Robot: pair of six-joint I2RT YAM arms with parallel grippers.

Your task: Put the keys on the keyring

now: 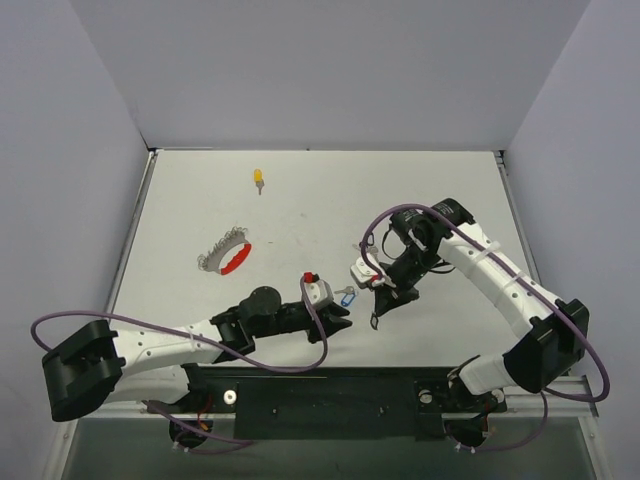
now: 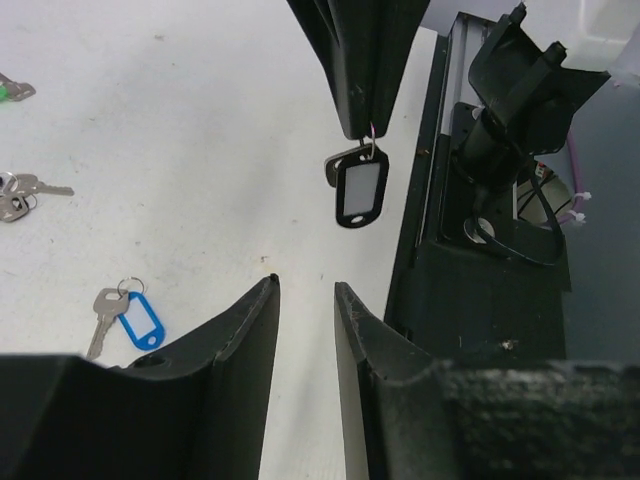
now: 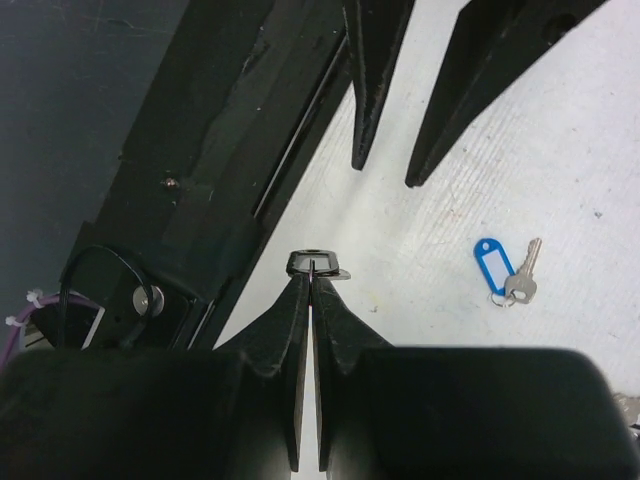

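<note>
The step in hand looks like a pass or re-grip of one key between the two arms, ahead of any threading. The right pincer [image 3: 313,275] is clenched on the small ring at the top of the black-tagged key [image 2: 360,188], which hangs from its tips near the front edge of the worktop [image 1: 400,200], tag downward and clear of the surface. The left pincer [image 2: 305,288] points straight at it from close by, its jaws parted with nothing between them, so it is released and not touching the key. The keyring [image 1: 228,255], with its red arc and cluster of silver pieces, lies flat on the worktop toward the left and further back, just behind the left arm. The blue-tagged key [image 2: 135,318] lies on the surface just beside the left pincer; the yellow-tagged key [image 1: 259,179] lies far back and the green-tagged key [image 2: 8,90] off to the side, all loose. None of these four is on the keyring yet. Next, I judge, the left pincer must close on the hanging tag or the key's blade without knocking it out of the other grip. The hole at the key's head should be left free, and the key then has to be carried across to the keyring.
</note>
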